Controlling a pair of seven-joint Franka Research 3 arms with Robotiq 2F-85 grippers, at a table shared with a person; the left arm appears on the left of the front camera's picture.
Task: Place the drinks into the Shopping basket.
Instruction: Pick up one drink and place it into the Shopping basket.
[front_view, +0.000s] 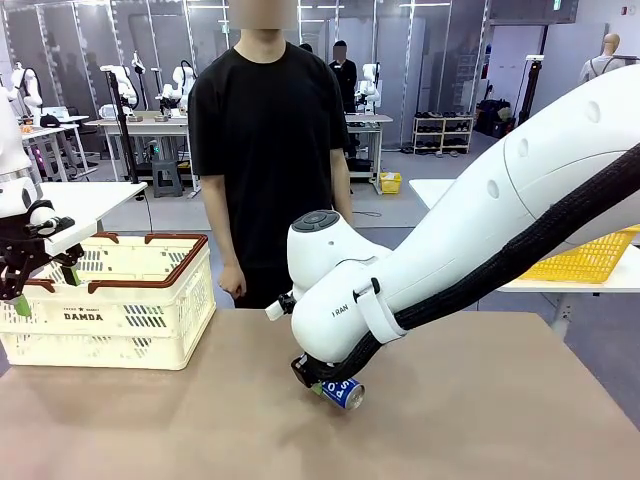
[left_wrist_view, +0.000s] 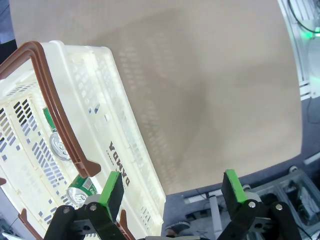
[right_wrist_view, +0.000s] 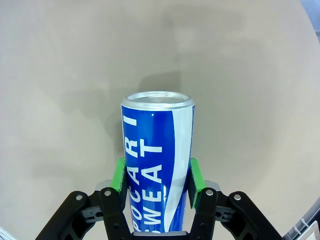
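Item 1, nearest: right gripper (right_wrist_view: 156, 182), low over the middle of the table (front_view: 480, 420). Its 2 green pads (right_wrist_view: 118, 175) are clamped on the sides of a blue and white can (right_wrist_view: 157, 160), silver top pointing away from the wrist. In the front view the same can (front_view: 342, 392) lies tilted under the white arm, close to the tabletop; whether it touches the surface I cannot tell. The grip sits on the lower half of the body, likely so the can can be carried without slipping.

Item 2: table, plain brown top, bare around the held can.

Item 3: left gripper (left_wrist_view: 172, 192), fingers spread wide with nothing between them. In the front view it hangs at the near left corner of the basket (front_view: 35, 262), and its own camera looks down past the basket's long printed wall. It appears parked there, out of the way of the other arm.

Item 4: shopping basket (front_view: 120, 320), cream with slotted sides and brown rim and handles, on the left of the table, well apart from the held can. Inside, through the left wrist view, 2 green cans: 1 lying by the handle (left_wrist_view: 56, 140), 1 nearer the corner (left_wrist_view: 82, 189). So part of the job looks done; the blue can is not yet in.

Item 5, farthest: a person (front_view: 268, 150) in a black shirt standing at the far edge, hand (front_view: 233, 280) hanging loose, not taking part.
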